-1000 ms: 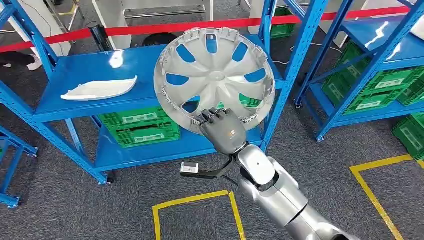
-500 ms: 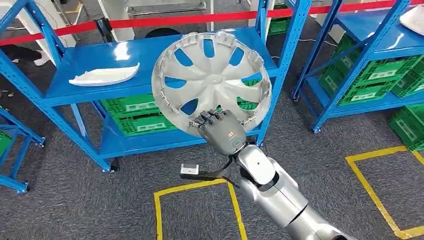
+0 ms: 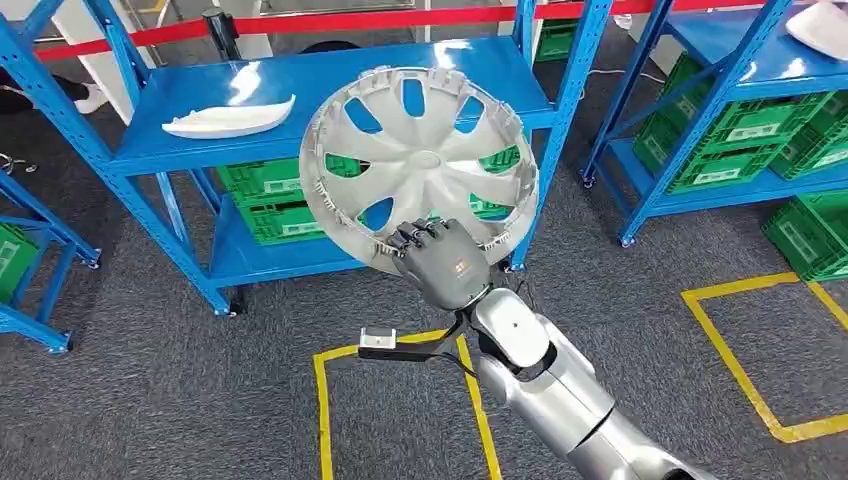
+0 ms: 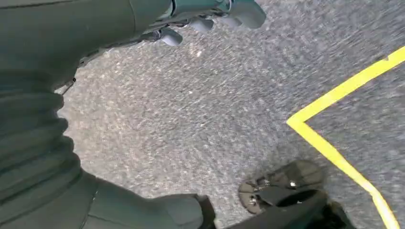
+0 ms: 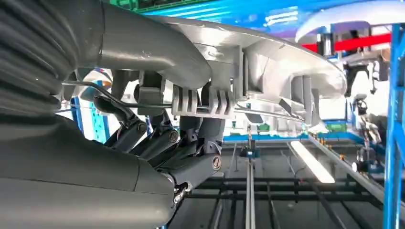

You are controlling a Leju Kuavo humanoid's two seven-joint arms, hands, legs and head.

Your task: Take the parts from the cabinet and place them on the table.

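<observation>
My right hand grips the lower rim of a large silver wheel cover and holds it up, tilted, in front of the blue cabinet. From the right wrist, the fingers curl under the cover's clipped rim, with the thumb on top. A white curved part lies on the cabinet's top shelf, to the left of the cover. My left hand hangs over the grey carpet, holding nothing, its fingers apart from the thumb.
Green crates sit on the cabinet's lower shelf. A second blue rack with green crates stands to the right, a white part on its top. Yellow tape marks squares on the carpet. A red barrier band runs behind.
The whole picture has shifted: the cabinet now sits farther off and higher in the view, so the camera has moved back. The wheel cover stays in my right hand.
</observation>
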